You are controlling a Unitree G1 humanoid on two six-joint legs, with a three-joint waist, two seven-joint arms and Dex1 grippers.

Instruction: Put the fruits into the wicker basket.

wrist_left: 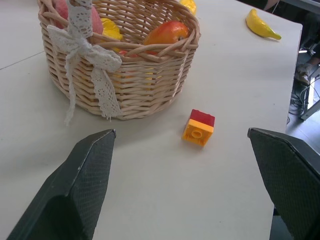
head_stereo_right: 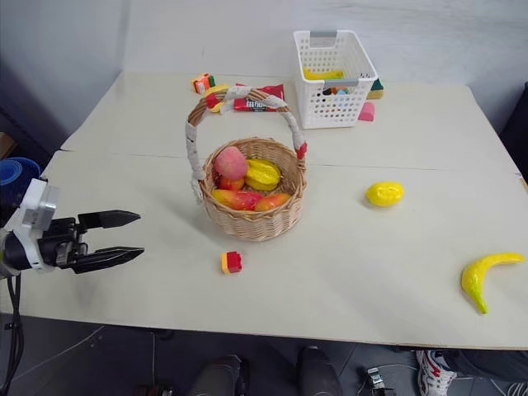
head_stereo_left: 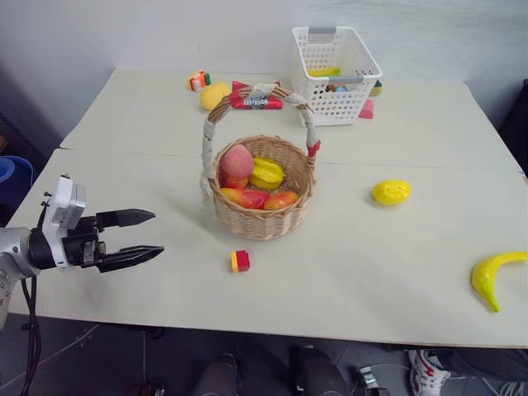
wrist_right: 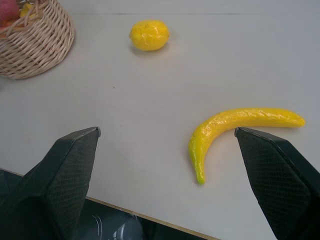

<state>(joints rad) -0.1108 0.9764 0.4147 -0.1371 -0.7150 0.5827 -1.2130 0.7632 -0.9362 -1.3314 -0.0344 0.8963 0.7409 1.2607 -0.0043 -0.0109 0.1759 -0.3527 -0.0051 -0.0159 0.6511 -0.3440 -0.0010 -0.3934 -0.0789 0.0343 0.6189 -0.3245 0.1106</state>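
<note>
From the head camera you are looking down on the wicker basket (head_stereo_left: 262,194) sitting near the middle of the table (head_stereo_left: 388,272). It is already holding several fruits, a pink peach-like one (head_stereo_left: 237,160) on top, though the ones underneath are overlapping and hard to tell apart. The lemon (head_stereo_left: 391,192) is lying well to the right of the basket, and the banana (head_stereo_left: 493,276) is lying farther right and nearer you, close to the table's edge. A small red and yellow block (head_stereo_left: 240,261) is sitting just in front of the basket. Behind the basket you are seeing a red snack packet (head_stereo_left: 256,98), partly hidden by the basket's handle, and a white plastic basket (head_stereo_left: 334,73) whose contents are hard to make out. Your left gripper (head_stereo_left: 142,235) is hovering left of the basket, over the table's left part, fingers spread and empty.

The left wrist camera is giving you what the head view is not: a white lace bow (wrist_left: 90,65) tied on the basket's side. The basket's far side is cut off here. The block is sitting between the wide-apart fingers (wrist_left: 82,180).

The right wrist camera is showing your right gripper (wrist_right: 167,175) spread wide and holding nothing, the banana lying between its fingers, the lemon beyond, and just a corner of the basket.
</note>
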